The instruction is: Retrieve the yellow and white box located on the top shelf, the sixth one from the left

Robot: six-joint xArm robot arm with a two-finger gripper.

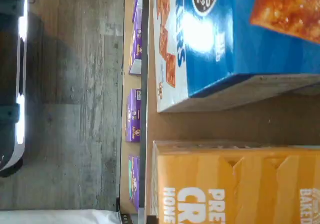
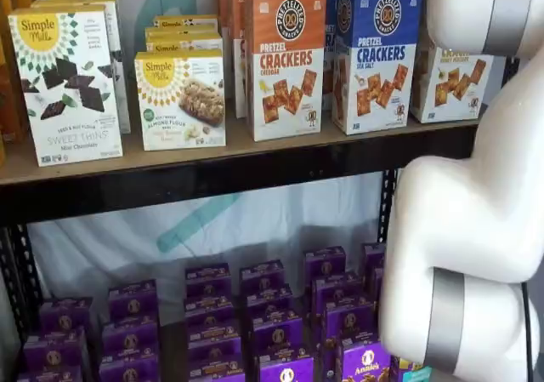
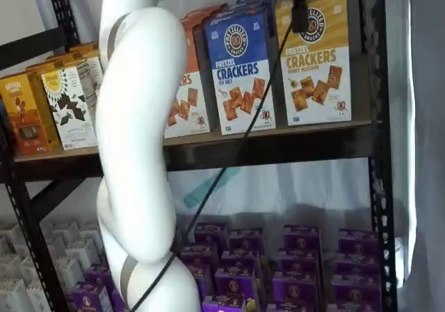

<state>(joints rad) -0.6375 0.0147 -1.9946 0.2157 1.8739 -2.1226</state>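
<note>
The yellow and white box (image 3: 314,56) stands upright at the right end of the top shelf (image 3: 278,145), with a yellow top band and "CRACKERS" lettering. In a shelf view (image 2: 450,80) my white arm hides part of it. The wrist view shows its yellow top (image 1: 235,184) close up, standing on the shelf board (image 1: 215,124). My gripper (image 3: 300,10) shows only as a black piece hanging from the view's top edge, with a cable, in front of the box's upper left corner. No gap between fingers can be made out.
A blue-topped crackers carton (image 3: 242,69) stands right beside the yellow box, then an orange-topped one (image 2: 285,59). Simple Mills boxes (image 2: 68,80) fill the shelf's left. A black rack post (image 3: 374,117) stands just right of the yellow box. Purple boxes (image 2: 272,322) fill the lower level.
</note>
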